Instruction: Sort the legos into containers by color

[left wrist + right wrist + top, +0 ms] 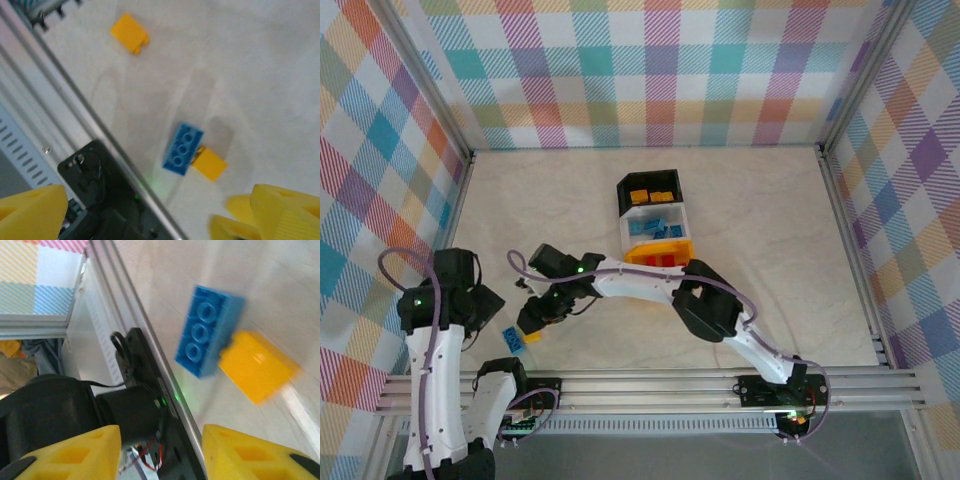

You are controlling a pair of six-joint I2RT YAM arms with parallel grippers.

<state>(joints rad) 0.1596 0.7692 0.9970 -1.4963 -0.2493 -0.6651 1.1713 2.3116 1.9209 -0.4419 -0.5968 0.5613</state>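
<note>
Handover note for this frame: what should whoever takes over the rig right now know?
Left hand: open, empty, raised by the front rail.
Right hand: open, empty, above a blue lego touching a yellow lego.
A second yellow lego lies loose nearby.
Done: yellow-orange legos in the black bin, blue ones in the white bin, red ones in the yellow-orange bin.
Left: at least these three loose legos.

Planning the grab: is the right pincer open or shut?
Open: the right pincer shows its yellow fingers spread apart, nothing gripped, the blue brick lying ahead.
</note>
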